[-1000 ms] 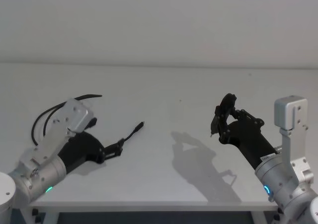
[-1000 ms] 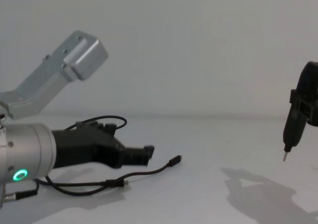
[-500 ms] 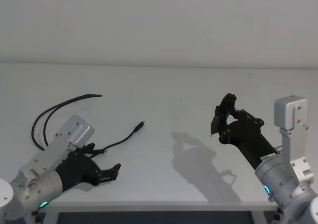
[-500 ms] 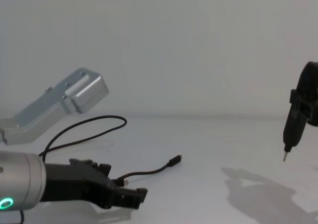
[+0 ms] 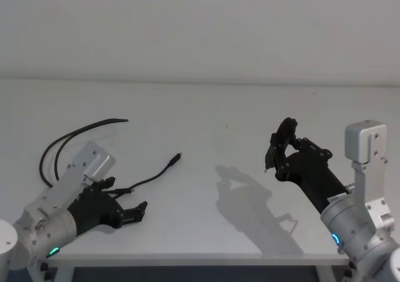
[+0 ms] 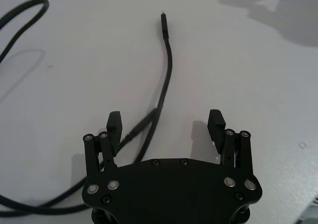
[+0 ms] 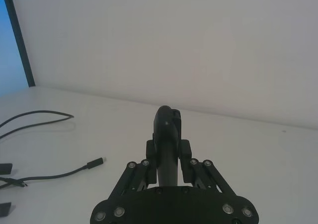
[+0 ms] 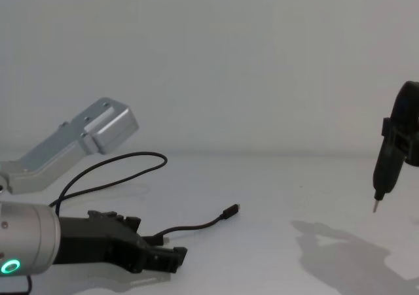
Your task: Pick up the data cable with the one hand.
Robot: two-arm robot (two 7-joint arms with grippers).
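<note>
Since a moment ago, the left claw (image 5: 136, 212) has been easing back slightly, low over the tabletop (image 5: 206, 119), after dropping from above the cable (image 5: 153, 174) a second ago. White and bare across its middle and far side, the tabletop is carrying the cable on its left part. The left arm is reaching in low from the near left, its silver cylinder showing a green ring (image 8: 9, 266). The right arm is hanging above the right side, well apart from the cable, its claw (image 5: 278, 154) clenched on a black pen tool (image 8: 381, 177) that is pointing down with its metal tip off the surface.

The left claw (image 6: 165, 118) is sitting released, fingers spread wide just above the tabletop. The cable (image 6: 168, 70) is looping out to the far left and running back toward the claw, one strand passing between the spread fingers, close beside one finger (image 6: 114, 120); whether it is touching is unclear. One plug (image 6: 163, 18) is lying beyond the claw, toward the middle. Another plug (image 8: 163, 241) is resting just beside the fingers.
</note>
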